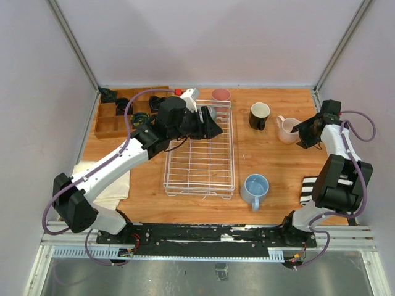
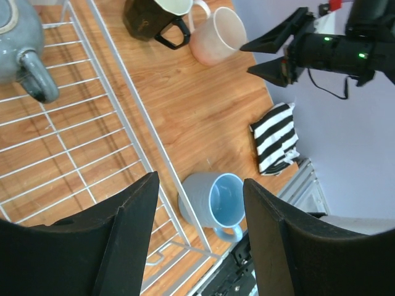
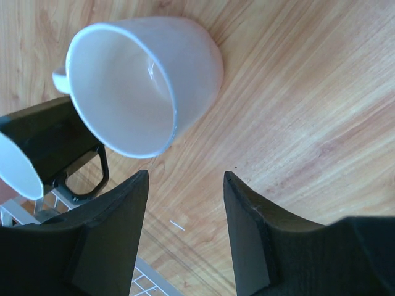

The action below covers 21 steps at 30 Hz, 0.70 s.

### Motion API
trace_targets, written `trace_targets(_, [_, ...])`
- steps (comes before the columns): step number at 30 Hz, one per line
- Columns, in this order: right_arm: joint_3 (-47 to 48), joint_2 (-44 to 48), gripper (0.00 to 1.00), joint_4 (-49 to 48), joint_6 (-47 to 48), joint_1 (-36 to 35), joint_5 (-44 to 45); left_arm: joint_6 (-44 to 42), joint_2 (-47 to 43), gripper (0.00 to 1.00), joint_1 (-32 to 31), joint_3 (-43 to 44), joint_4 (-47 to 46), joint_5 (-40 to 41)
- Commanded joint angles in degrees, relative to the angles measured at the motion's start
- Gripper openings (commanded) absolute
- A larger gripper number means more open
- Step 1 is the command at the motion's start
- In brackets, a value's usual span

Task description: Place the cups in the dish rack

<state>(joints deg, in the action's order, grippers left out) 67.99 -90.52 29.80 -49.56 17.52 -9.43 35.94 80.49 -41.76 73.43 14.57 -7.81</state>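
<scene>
The white wire dish rack (image 1: 200, 161) lies mid-table. A grey-green mug (image 1: 210, 112) stands in its far end, and it also shows in the left wrist view (image 2: 18, 43). My left gripper (image 1: 218, 129) hovers open and empty over the rack's far right part. The black mug (image 1: 259, 115), the pale pink mug (image 1: 287, 129) and the light blue mug (image 1: 255, 188) stand on the table right of the rack. A pink tumbler (image 1: 220, 95) stands behind it. My right gripper (image 1: 298, 132) is open and empty just right of the pale pink mug (image 3: 142, 80). No white mug shows.
A brown wooden compartment tray (image 1: 117, 114) with small black objects sits at the far left. A cream cloth (image 1: 105, 179) lies at the near left. A striped black-and-white cloth (image 1: 307, 190) lies at the near right. Walls close in the table on three sides.
</scene>
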Motion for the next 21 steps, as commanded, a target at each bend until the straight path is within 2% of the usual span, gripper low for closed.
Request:
trace_targets(1, [2.1, -2.7, 0.53, -0.9, -3.0, 1.2, 1.1, -1.4, -1.8, 0.62, 0.3, 0.8, -2.3, -5.4])
trace_targets(7, [3.3, -5.7, 0.53, -2.4, -3.4, 1.3, 1.8, -0.8, -2.0, 0.62, 0.4, 2.7, -2.7, -9.3])
trace_targets(15, [6.3, -10.7, 0.54, -3.2, -4.1, 1.4, 1.8, -1.3, -2.7, 0.62, 0.4, 3.1, -1.3, -9.3])
trace_targets(21, [6.9, -12.9, 0.49, -3.2, -4.0, 1.4, 1.5, -1.0, -3.1, 0.62, 0.9, 3.3, -0.2, -9.5])
